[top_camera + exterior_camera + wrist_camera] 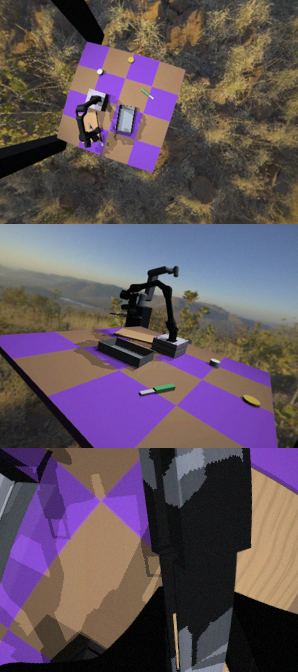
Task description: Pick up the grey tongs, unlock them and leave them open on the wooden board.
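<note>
my gripper [92, 136] is clamped on the grey tongs [200, 531], which run lengthwise between my fingers in the wrist view. i hold them up in the air over the near end of the wooden board [91, 120], off the roasting tin [126, 119] beside it, so the squeeze can work on the lock. i can't tell from here whether the tips point down or whether the arms have sprung apart. farther out lie a green-handled tool [159, 389], a small white cylinder [214, 362] and a yellow disc [251, 400], well apart from my work.
</note>
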Motion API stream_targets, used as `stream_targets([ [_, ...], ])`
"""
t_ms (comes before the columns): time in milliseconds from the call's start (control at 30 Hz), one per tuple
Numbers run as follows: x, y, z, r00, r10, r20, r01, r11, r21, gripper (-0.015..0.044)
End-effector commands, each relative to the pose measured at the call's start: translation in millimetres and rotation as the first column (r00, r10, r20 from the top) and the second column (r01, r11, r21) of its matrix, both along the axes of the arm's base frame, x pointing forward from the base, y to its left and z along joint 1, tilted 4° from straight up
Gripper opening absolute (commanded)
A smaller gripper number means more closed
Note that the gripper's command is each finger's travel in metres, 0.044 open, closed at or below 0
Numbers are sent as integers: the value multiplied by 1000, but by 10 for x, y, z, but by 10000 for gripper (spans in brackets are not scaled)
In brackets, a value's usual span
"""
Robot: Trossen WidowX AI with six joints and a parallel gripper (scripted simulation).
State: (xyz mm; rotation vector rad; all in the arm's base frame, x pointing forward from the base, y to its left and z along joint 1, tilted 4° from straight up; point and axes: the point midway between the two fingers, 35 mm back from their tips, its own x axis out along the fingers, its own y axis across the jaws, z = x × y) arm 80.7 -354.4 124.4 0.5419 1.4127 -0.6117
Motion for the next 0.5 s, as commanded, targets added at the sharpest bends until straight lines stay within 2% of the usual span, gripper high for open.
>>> stream_targets([
  [0, -68, -28, 9, 985, -173, 16, 173, 985, 9, -150],
  [233, -188, -61, 3, 899, -436, 29, 435, 900, 31, -150],
  [467, -310, -90, -2, 745, -666, 35, 664, 746, 55, -150],
])
